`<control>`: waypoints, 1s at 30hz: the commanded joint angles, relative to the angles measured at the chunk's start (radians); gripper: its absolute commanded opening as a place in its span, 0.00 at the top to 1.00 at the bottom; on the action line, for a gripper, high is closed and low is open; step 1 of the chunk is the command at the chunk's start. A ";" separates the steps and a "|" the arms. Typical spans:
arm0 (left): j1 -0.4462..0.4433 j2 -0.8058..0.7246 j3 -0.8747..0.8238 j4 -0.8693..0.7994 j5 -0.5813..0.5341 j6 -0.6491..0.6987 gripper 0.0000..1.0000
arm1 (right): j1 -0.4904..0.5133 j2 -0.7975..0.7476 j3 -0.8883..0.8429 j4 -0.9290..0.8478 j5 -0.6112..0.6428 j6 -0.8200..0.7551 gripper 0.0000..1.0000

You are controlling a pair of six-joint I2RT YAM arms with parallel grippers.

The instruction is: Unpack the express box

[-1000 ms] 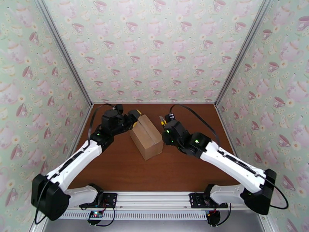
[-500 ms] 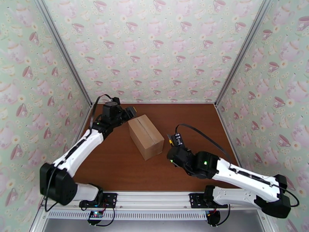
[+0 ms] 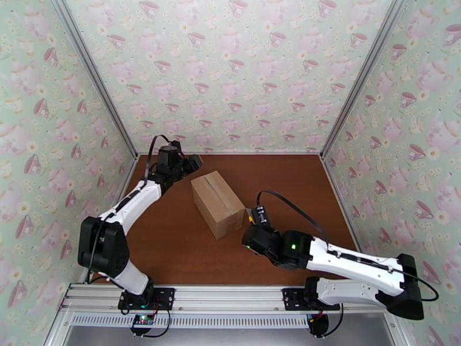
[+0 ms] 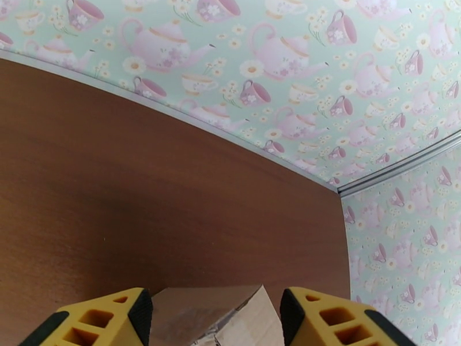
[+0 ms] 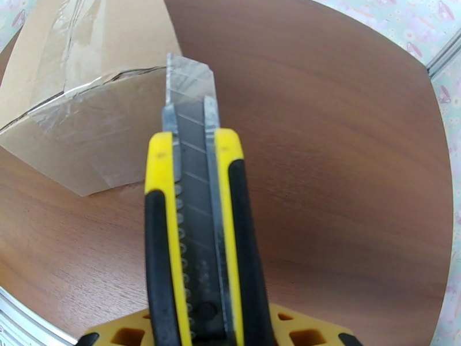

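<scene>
The express box (image 3: 218, 203), a plain brown carton with its flaps closed and a taped seam, lies at an angle on the middle of the brown table (image 3: 184, 255). My left gripper (image 3: 194, 163) hovers open just beyond the box's far left corner. In the left wrist view its yellow fingertips (image 4: 109, 318) flank the box's top edge (image 4: 219, 312) without touching it. My right gripper (image 3: 253, 221) sits close to the box's near right end, shut on a yellow-and-black utility knife (image 5: 193, 226). The knife's blade (image 5: 190, 87) is extended and points at the taped end face of the box (image 5: 86, 111).
Teapot-patterned walls (image 3: 230, 70) close off the back and both sides of the table. The arms' mounting rail (image 3: 230, 295) runs along the near edge. Bare wood lies right of the box (image 3: 294, 185) and in front of it.
My right arm pulled the knife back from the box's far right side to its near right end. My left gripper drew back off the box's far end toward the back left corner.
</scene>
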 commanded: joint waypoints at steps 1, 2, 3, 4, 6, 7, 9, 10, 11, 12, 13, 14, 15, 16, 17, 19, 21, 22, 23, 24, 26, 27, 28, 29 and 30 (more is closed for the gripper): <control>0.008 0.037 0.032 0.032 0.020 0.017 0.36 | 0.007 0.027 0.004 0.033 -0.023 0.019 1.00; 0.010 0.040 0.032 0.034 0.021 0.016 0.36 | 0.007 0.029 0.002 0.042 -0.029 0.017 1.00; 0.008 0.042 0.032 0.036 0.023 0.016 0.36 | 0.007 0.031 0.000 0.048 -0.030 0.017 1.00; 0.010 0.043 0.030 0.039 0.025 0.013 0.36 | 0.007 0.032 -0.003 0.053 -0.031 0.019 1.00; 0.012 0.045 0.027 0.045 0.031 0.009 0.36 | 0.008 0.033 -0.007 0.061 -0.037 0.020 1.00; 0.012 0.046 0.025 0.047 0.034 0.005 0.36 | 0.008 0.032 -0.009 0.064 -0.040 0.023 1.00; 0.012 0.046 0.019 0.051 0.038 0.001 0.36 | 0.007 0.028 -0.012 0.067 -0.039 0.024 1.00; 0.011 0.045 0.016 0.053 0.039 -0.002 0.36 | 0.007 0.029 -0.016 0.069 -0.038 0.025 1.00; 0.012 0.044 0.013 0.055 0.040 -0.004 0.36 | 0.007 0.029 -0.015 0.070 -0.038 0.025 1.00; 0.012 0.042 0.010 0.056 0.041 -0.004 0.36 | 0.008 0.030 -0.016 0.070 -0.037 0.024 1.00; 0.012 0.041 0.007 0.057 0.040 -0.007 0.36 | 0.007 0.033 -0.016 0.072 -0.037 0.025 1.00; 0.012 0.040 0.004 0.060 0.041 -0.009 0.36 | 0.007 0.035 -0.015 0.070 -0.037 0.024 1.00; 0.011 0.039 0.004 0.059 0.041 -0.008 0.36 | 0.007 0.040 -0.014 0.070 -0.037 0.026 1.00; 0.013 0.038 0.001 0.060 0.041 -0.010 0.36 | 0.007 0.044 -0.015 0.068 -0.037 0.029 1.00; 0.013 0.038 0.000 0.060 0.043 -0.010 0.36 | 0.007 0.050 -0.013 0.067 -0.039 0.030 1.00; 0.012 0.038 0.000 0.060 0.042 -0.012 0.36 | 0.008 0.055 -0.015 0.063 -0.039 0.033 1.00; 0.015 0.038 0.000 0.060 0.044 -0.015 0.36 | 0.008 0.057 -0.015 0.062 -0.041 0.035 1.00; 0.014 0.039 -0.001 0.062 0.045 -0.016 0.36 | 0.008 0.055 -0.016 0.062 -0.042 0.036 1.00; 0.014 0.038 -0.001 0.062 0.046 -0.016 0.36 | 0.007 0.054 -0.017 0.063 -0.043 0.036 1.00; 0.014 0.039 -0.001 0.063 0.046 -0.017 0.36 | 0.008 0.052 -0.019 0.062 -0.042 0.036 1.00; 0.014 0.036 -0.001 0.062 0.047 -0.019 0.36 | 0.008 0.045 -0.020 0.063 -0.042 0.039 1.00; 0.014 0.036 -0.001 0.063 0.046 -0.019 0.36 | 0.007 0.042 -0.020 0.064 -0.039 0.039 1.00; 0.014 0.034 -0.001 0.063 0.046 -0.019 0.36 | 0.007 0.041 -0.020 0.063 -0.038 0.039 1.00; 0.014 0.032 -0.003 0.063 0.046 -0.019 0.36 | 0.007 0.040 -0.019 0.063 -0.037 0.040 1.00; 0.014 0.030 -0.004 0.063 0.047 -0.019 0.36 | 0.008 0.038 -0.018 0.059 -0.037 0.043 1.00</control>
